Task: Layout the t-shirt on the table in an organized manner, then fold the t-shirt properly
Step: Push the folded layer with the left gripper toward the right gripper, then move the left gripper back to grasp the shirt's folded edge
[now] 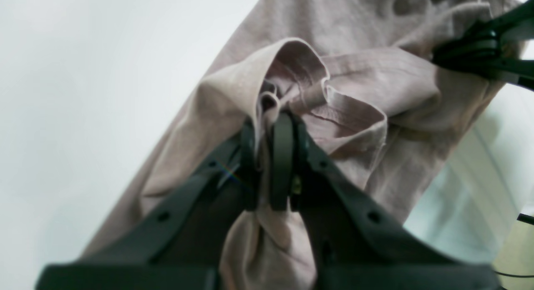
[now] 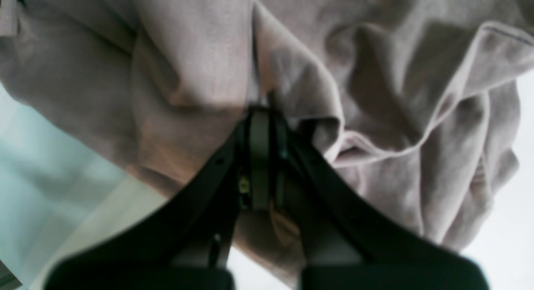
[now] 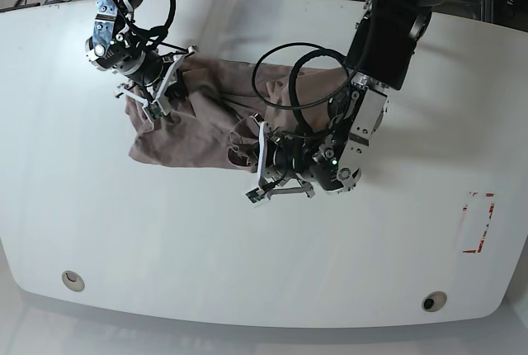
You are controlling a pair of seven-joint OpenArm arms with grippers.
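Both grippers, left [image 1: 267,156] and right [image 2: 260,156], clamped on crumpled t-shirt [image 3: 198,124], glossy white table [image 3: 165,239], red tape mark [image 3: 477,223]

The base view was evenly and brightly lit from above, and only soft, short shadows were cast on the table [image 3: 198,239] beneath the arms. Faint glare was seen along the glossy near edge, and the tabletop's edges were bowed by lens distortion. Both wrist views were soft throughout. In the left wrist view the background was washed out to near white, and the left gripper [image 1: 267,123] was blurred at the frame's bottom. In the right wrist view the t-shirt [image 2: 200,64] was dimmer, with deep shadows in its folds.
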